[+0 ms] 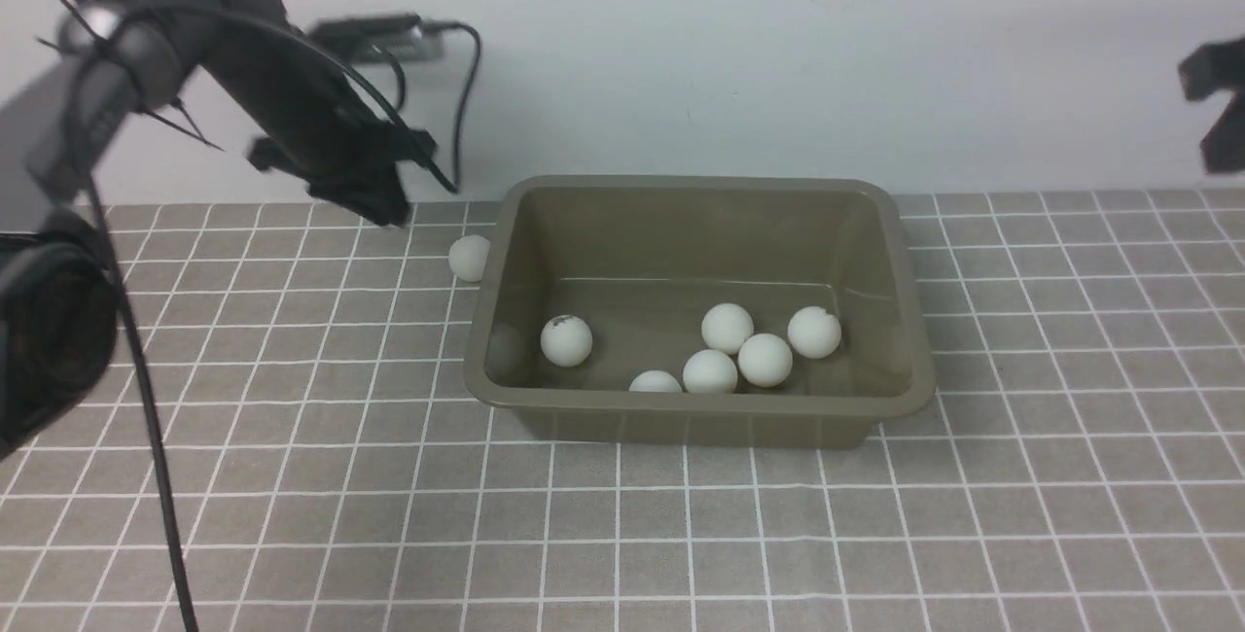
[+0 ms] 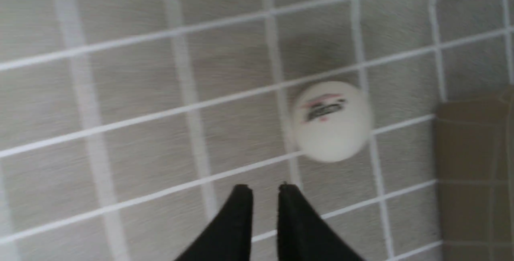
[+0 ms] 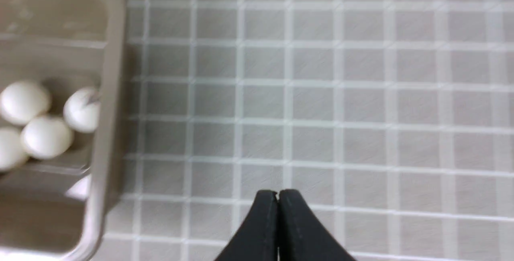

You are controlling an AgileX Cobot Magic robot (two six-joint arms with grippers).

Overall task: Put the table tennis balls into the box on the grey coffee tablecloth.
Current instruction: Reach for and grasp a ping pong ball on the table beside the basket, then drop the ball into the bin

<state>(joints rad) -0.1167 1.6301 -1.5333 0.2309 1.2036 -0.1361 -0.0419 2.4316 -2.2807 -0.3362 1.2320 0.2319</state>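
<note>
Outstanding: one ball (image 1: 469, 257), near bench's (image 1: 622, 535) far edge, just beside box (image 1: 700, 183); my left hand (image 2: 263, 188) nearer, narrowly spread, empty.

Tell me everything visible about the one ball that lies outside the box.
The ball outside the box is a small matte white sphere, plastic by its look, whole and clean. The left wrist view shows a dark printed logo edged in red on its upper side. It rests on the grey checked tablecloth, close beside the far left corner of the box, a small gap between them. The left gripper is near, jaws slightly apart, but does not touch it.
</note>
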